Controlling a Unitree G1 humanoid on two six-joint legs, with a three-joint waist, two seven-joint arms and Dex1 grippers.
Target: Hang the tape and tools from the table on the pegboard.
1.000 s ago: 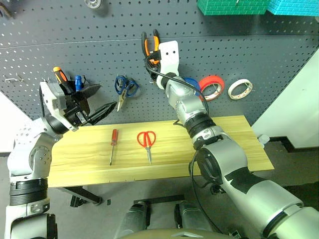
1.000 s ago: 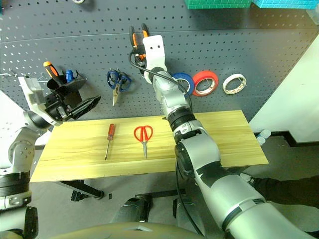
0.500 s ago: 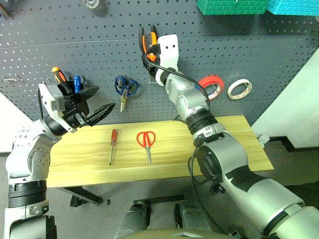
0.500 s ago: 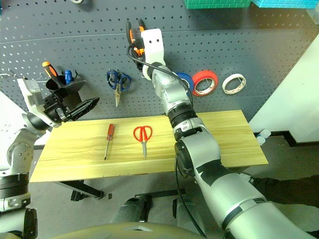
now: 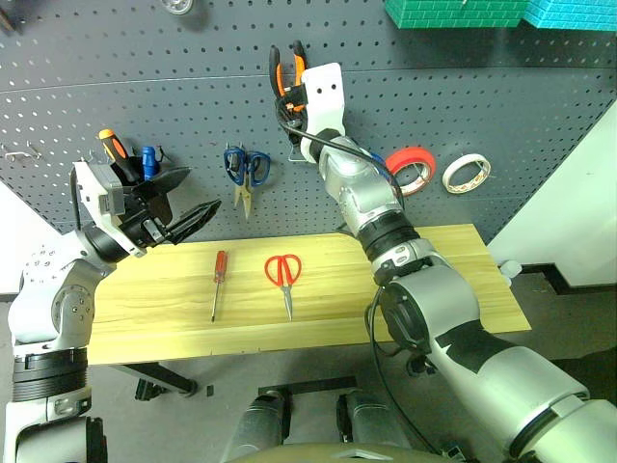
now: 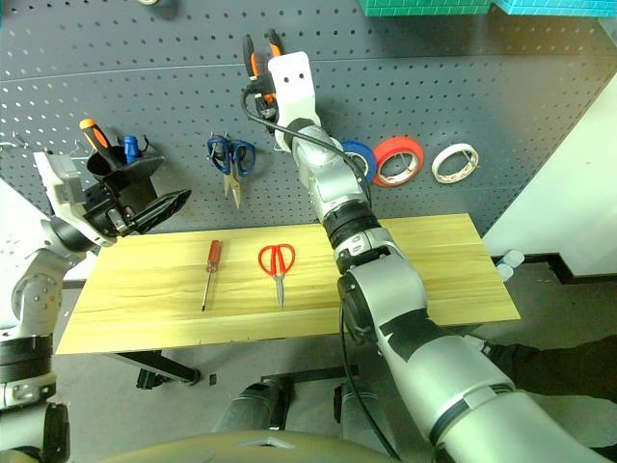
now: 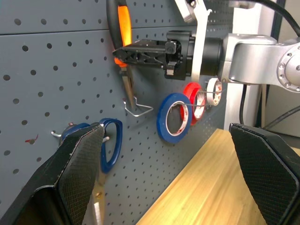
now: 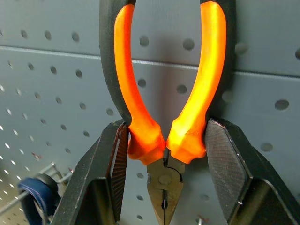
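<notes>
Against the pegboard: the right end effector [image 8: 164, 154] pinched the orange-and-black-handled pliers [image 8: 164, 93] near the pivot, nose pointing down, handles up along the dark grey perforated pegboard [image 5: 501, 96].
Hidden: the pliers' handle tops were cut off in the right wrist view; whether they touched the bent wire hook [image 7: 136, 105] could not be told.
Left end effector [image 5: 188, 214]: spread wide, empty, raised over the tabletop's left end.
Tabletop: the pale yellowish grained wooden tabletop [image 5: 434, 260] carried the slim red-handled screwdriver [image 5: 219, 283] and the red-handled scissors [image 5: 283, 278], apart.
Tape: the small whitish semi-clear tape roll [image 5: 467, 173] hung on the pegboard, right of the red-orange roll [image 5: 410, 166].
</notes>
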